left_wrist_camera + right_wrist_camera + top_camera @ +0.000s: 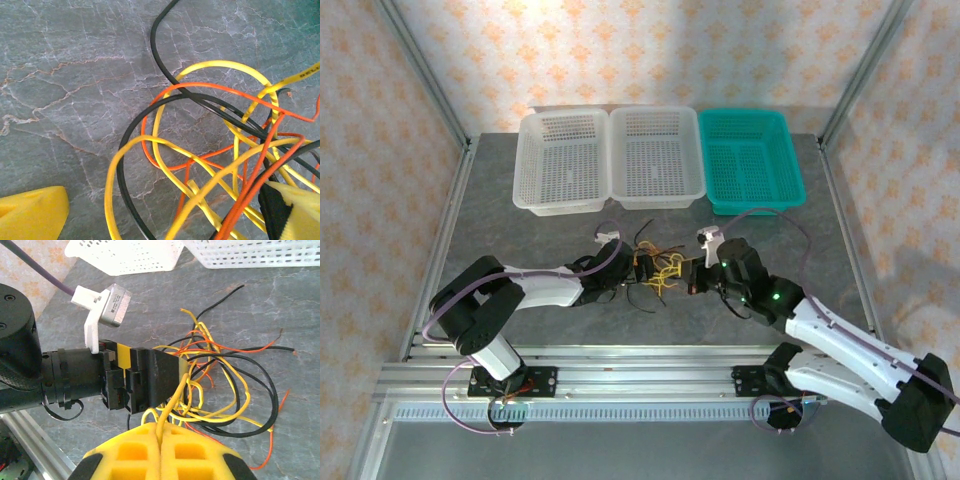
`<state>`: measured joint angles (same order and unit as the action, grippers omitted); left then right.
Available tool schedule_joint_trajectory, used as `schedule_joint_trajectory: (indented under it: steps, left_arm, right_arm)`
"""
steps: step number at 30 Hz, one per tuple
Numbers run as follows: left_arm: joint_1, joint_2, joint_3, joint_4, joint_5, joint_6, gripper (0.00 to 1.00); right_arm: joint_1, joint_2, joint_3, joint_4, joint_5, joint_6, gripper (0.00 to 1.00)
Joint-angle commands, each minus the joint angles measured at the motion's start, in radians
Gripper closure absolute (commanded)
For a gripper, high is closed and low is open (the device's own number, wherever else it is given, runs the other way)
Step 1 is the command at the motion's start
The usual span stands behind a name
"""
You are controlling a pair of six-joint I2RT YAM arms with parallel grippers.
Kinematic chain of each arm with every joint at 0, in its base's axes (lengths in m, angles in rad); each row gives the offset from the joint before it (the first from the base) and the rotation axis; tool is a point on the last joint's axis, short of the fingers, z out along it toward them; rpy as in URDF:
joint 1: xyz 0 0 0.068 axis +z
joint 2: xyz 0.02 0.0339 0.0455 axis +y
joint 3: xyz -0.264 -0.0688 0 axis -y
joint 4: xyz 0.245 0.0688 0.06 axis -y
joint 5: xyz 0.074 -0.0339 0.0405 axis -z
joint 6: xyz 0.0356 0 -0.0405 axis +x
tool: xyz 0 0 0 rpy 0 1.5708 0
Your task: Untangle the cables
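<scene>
The tangled cables (663,272) lay on the bench (520,240) between the two hands. The left hand (638,270) stood spread wide, fingers (30,215) straddling the tangle's edge; the right hand (160,440) was pinched shut on one yellow cable (172,400).

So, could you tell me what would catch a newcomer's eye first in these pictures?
The bright tangle of yellow, orange and black cables at the middle of the table stands out first. The right gripper is shut on a yellow cable, while the left gripper stands open at the tangle's left side. Behind, two white baskets and a teal basket line the far edge.
</scene>
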<state>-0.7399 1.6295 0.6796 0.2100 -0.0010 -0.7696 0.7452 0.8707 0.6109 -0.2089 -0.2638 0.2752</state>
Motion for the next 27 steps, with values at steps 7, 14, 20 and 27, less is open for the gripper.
schedule_joint_trajectory:
  steps: [7,14,20,27]
  left_arm:
    - [0.011,0.108,-0.066,-0.136,-0.086,-0.003,0.01]
    - [0.011,0.145,-0.068,-0.136,-0.089,-0.008,0.01]
    - [0.012,0.152,-0.082,-0.133,-0.097,-0.019,0.02]
    - [0.011,0.032,-0.092,-0.124,-0.12,-0.018,0.02]
  right_arm:
    - [-0.007,-0.106,0.107,0.032,0.155,-0.047,1.0]
    - [-0.007,-0.114,0.121,0.008,0.202,-0.054,1.0]
    - [-0.007,-0.14,0.111,0.016,0.247,-0.042,1.0]
    - [-0.007,-0.064,0.107,0.01,0.195,-0.032,1.0]
